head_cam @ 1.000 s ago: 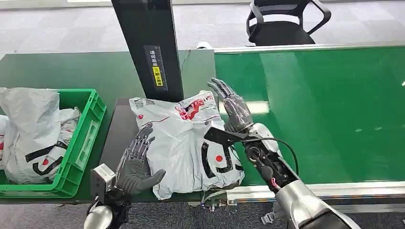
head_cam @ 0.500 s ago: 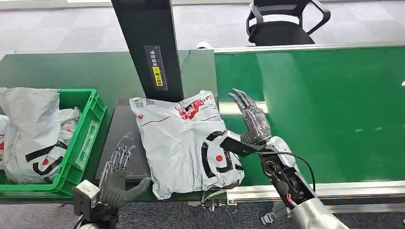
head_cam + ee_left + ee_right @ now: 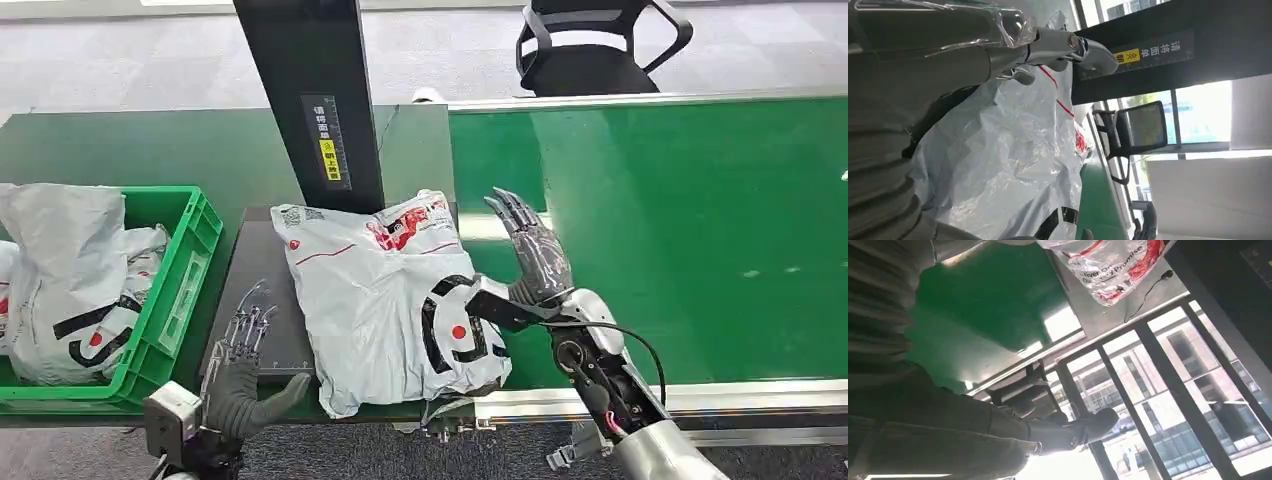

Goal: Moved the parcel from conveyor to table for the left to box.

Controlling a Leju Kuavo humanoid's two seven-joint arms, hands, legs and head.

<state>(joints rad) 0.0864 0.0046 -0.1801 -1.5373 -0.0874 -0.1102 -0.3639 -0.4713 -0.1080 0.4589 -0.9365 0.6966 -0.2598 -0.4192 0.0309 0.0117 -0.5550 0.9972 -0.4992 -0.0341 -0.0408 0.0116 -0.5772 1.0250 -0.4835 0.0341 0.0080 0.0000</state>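
I am seeing a green crate (image 3: 190, 262) sitting at the far left with grey bags (image 3: 70, 275) lying in it; just right of it my left hand (image 3: 238, 375) is hovering low over the near edge of a dark plate (image 3: 262, 290), its fingers (image 3: 247, 325) standing apart and gripping nothing, not touching the parcel (image 3: 390, 295); the parcel, a grey mailer with red and black print, is lying flat on the dark plate, its right edge reaching onto the green belt (image 3: 680, 220); a black post (image 3: 315, 100) with a yellow label is rising behind it; my right hand (image 3: 535, 262) is standing open just beside the parcel's right edge, fingers (image 3: 518, 215) stretched and a little apart, thumb pointing toward the bag; I cannot tell whether it is touching; a black chair (image 3: 595, 45) is standing beyond the belt.
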